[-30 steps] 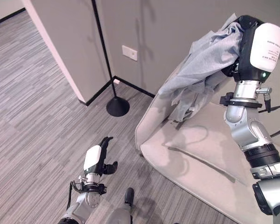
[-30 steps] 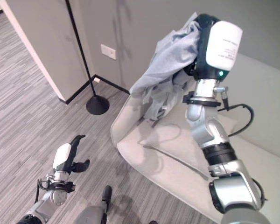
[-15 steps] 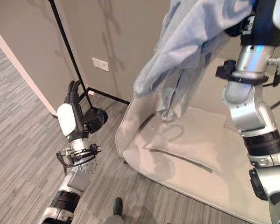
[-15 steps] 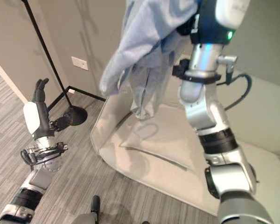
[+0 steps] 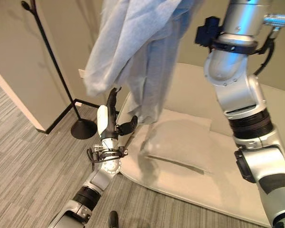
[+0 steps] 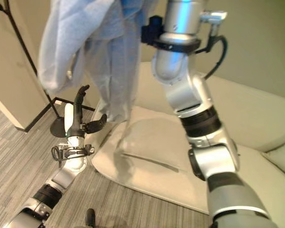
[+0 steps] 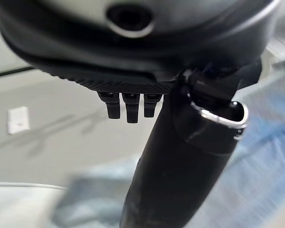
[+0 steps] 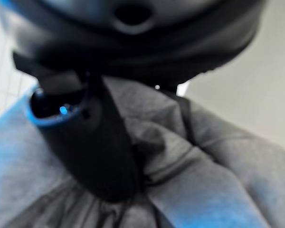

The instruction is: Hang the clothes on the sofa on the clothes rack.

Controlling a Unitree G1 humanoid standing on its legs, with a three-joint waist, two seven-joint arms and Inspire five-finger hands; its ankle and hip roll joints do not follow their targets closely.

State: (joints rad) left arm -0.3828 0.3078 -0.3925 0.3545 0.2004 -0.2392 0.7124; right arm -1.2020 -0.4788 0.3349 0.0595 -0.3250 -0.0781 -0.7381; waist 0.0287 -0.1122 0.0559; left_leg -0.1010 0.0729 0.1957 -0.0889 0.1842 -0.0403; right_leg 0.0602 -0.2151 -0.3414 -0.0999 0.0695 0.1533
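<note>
Item: pale blue-grey soft cloth garment (image 5: pixel 133 57), lifted clear of beige sofa (image 5: pixel 275 118) | right hand (image 8: pixel 80 142) clenched in its folds | left hand (image 5: pixel 108 116) spread beneath | black pole clothes rack (image 5: pixel 52 66) bare; we judge hanging left.

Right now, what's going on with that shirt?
Right hand clutching grey garment, lifted above sofa. Left hand open beneath. Rack stands left, nothing between.

Grey garment (image 5: pixel 133 52) dangling above sofa (image 5: pixel 199 142)
</note>
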